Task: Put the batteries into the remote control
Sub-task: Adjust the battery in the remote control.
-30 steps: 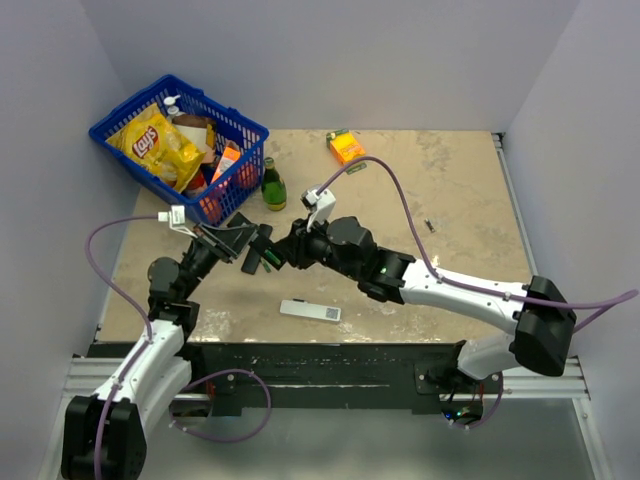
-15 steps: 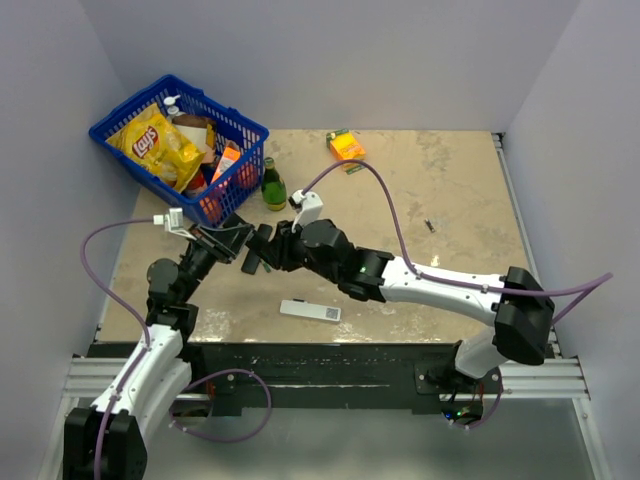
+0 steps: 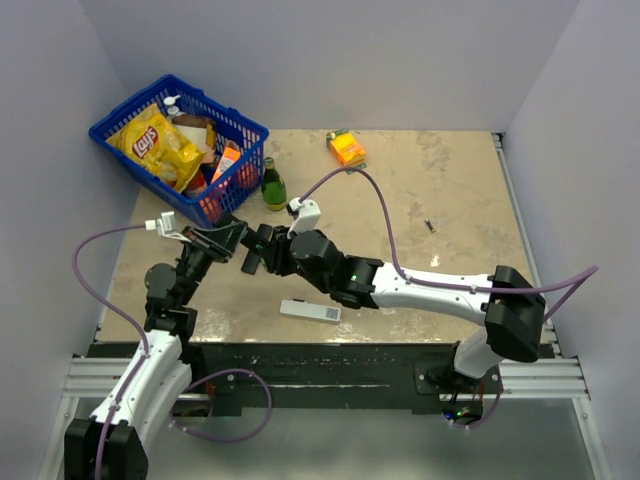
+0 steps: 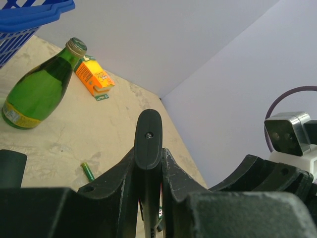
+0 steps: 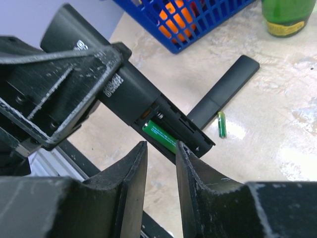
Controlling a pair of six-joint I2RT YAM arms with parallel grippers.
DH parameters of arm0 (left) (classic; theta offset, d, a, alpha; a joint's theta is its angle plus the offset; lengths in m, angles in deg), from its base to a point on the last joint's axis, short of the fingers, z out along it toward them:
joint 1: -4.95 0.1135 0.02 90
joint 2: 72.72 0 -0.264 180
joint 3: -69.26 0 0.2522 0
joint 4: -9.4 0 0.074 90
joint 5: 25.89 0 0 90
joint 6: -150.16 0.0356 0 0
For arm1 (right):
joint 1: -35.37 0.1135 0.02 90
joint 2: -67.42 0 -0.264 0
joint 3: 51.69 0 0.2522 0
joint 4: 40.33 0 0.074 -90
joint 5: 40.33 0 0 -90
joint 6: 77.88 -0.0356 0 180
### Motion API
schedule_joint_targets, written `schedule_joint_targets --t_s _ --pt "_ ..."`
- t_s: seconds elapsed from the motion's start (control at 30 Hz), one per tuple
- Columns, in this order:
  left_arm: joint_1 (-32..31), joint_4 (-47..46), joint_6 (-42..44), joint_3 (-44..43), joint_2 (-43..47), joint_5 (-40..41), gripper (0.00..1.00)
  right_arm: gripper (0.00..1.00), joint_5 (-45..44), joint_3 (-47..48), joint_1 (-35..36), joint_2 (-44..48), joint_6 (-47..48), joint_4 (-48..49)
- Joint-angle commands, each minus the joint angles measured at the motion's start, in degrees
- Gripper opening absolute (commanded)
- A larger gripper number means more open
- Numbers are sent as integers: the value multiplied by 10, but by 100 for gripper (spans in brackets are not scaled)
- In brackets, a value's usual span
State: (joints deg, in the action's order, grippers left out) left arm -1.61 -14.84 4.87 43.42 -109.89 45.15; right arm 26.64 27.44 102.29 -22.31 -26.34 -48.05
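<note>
Left fingers (image 5: pixel 64 94) pinch remote control (image 5: pixel 143 101), long axis toward right fingers (image 5: pixel 130 173); these slightly spread, empty, seated battery (image 5: pixel 159 135) just ahead

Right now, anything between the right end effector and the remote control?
No. In the right wrist view the open right end effector is close up to the remote control with nothing between; a green battery sits in its open bay.

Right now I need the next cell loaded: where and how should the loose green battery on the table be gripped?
Best pinch the loose battery at mid-length, from straight above, jaws across its round sides: it lies flat on the table, with the black cover close alongside.
</note>
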Motion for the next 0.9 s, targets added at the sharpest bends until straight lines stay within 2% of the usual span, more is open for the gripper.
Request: schedule_joint_targets --t_s 0.0,0.87 --pt "-4 -27 11 5 5 18 0 34 -46 3 5 18 -10 50" --pt "-10 -25 15 3 13 24 0 31 -51 42 11 -32 -30 54"
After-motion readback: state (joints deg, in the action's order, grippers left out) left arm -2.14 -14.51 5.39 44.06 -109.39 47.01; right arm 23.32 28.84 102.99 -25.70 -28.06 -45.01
